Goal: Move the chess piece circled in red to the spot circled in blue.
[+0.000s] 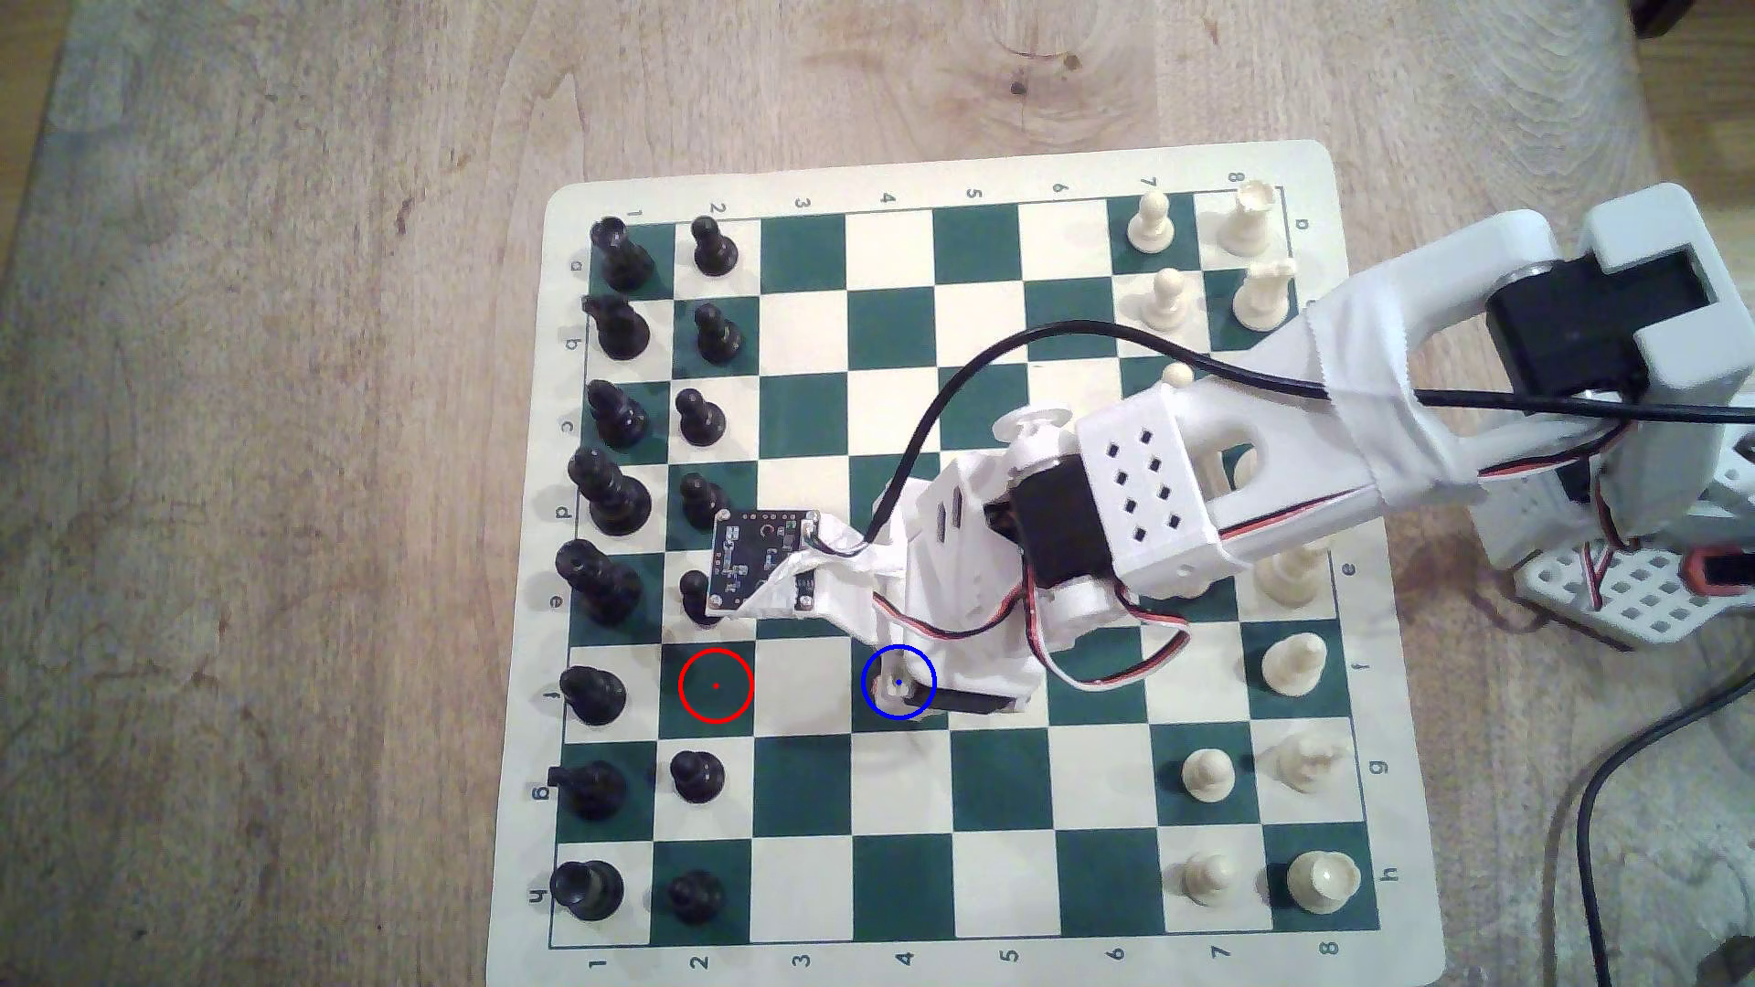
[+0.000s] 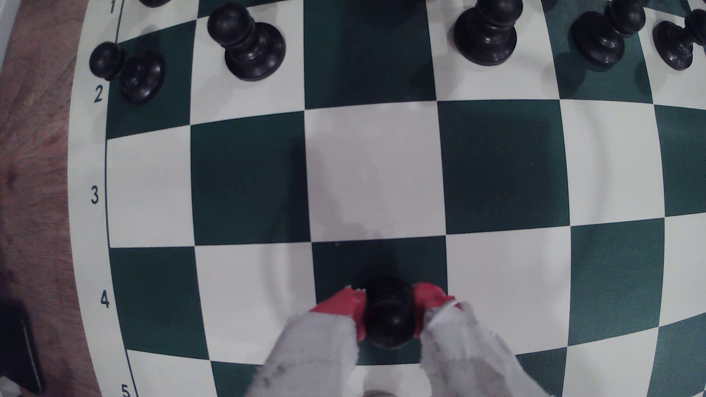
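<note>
Taped white arm parts lie nearest the camera in the exterior view, and the gripper (image 1: 902, 688) at their end is seen over the blue-ringed square (image 1: 878, 716). The red-ringed square (image 1: 716, 685) is bare green, one light square away on the exterior view's left. Black pawns stand in the column above and below it. Along the board's edge (image 1: 1368, 664), numbers 1 to 8 and letters a to h can be read. No brand name can be seen.

Red fingertips (image 2: 345, 305) are seen nearest the camera in the wrist view, clenched around the black pawn (image 2: 389, 317). The pawn is held between the two red tips over a dark green square on row 4. Whether its base touches the board cannot be told. The numbers 1, 2, 3, 4 and 5 can be read along the edge.

The step in hand seems to be the setting down. The pawn should be lowered straight until its base sits flat in the middle of the square. Only then should the tips be let go, slowly, so the pawn is not tipped.
</note>
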Motion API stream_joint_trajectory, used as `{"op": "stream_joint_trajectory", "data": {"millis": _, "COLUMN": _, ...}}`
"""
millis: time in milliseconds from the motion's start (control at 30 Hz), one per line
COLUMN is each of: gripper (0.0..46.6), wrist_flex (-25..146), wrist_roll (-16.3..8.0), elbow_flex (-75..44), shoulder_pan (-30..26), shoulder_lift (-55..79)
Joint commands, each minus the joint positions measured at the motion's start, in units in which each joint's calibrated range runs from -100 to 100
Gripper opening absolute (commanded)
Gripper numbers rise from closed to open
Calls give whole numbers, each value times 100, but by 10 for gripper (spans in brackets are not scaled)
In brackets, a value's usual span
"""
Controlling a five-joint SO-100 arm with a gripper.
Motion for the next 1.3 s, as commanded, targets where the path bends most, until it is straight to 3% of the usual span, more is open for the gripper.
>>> {"op": "stream_joint_trajectory", "data": {"millis": 0, "gripper": 18, "wrist_flex": -150, "wrist_roll": -20, "elbow_flex": -180, "shoulder_pan": -3, "shoulder_lift": -637}}
{"op": "stream_joint_trajectory", "data": {"millis": 233, "gripper": 28, "wrist_flex": -142, "wrist_roll": -29, "elbow_flex": -198, "shoulder_pan": 75, "shoulder_lift": -577}}
{"op": "stream_joint_trajectory", "data": {"millis": 433, "gripper": 155, "wrist_flex": -27, "wrist_roll": -29, "elbow_flex": -262, "shoulder_pan": 75, "shoulder_lift": -509}}
{"op": "stream_joint_trajectory", "data": {"millis": 700, "gripper": 229, "wrist_flex": 170, "wrist_roll": -83, "elbow_flex": -262, "shoulder_pan": 91, "shoulder_lift": -620}}
{"op": "stream_joint_trajectory", "data": {"millis": 1033, "gripper": 245, "wrist_flex": 923, "wrist_roll": 10, "elbow_flex": -389, "shoulder_pan": 161, "shoulder_lift": -1528}}
{"op": "stream_joint_trajectory", "data": {"millis": 1167, "gripper": 239, "wrist_flex": 1095, "wrist_roll": 103, "elbow_flex": 554, "shoulder_pan": 145, "shoulder_lift": -2623}}
{"op": "stream_joint_trajectory", "data": {"millis": 1267, "gripper": 230, "wrist_flex": 808, "wrist_roll": 181, "elbow_flex": 2077, "shoulder_pan": 294, "shoulder_lift": -3939}}
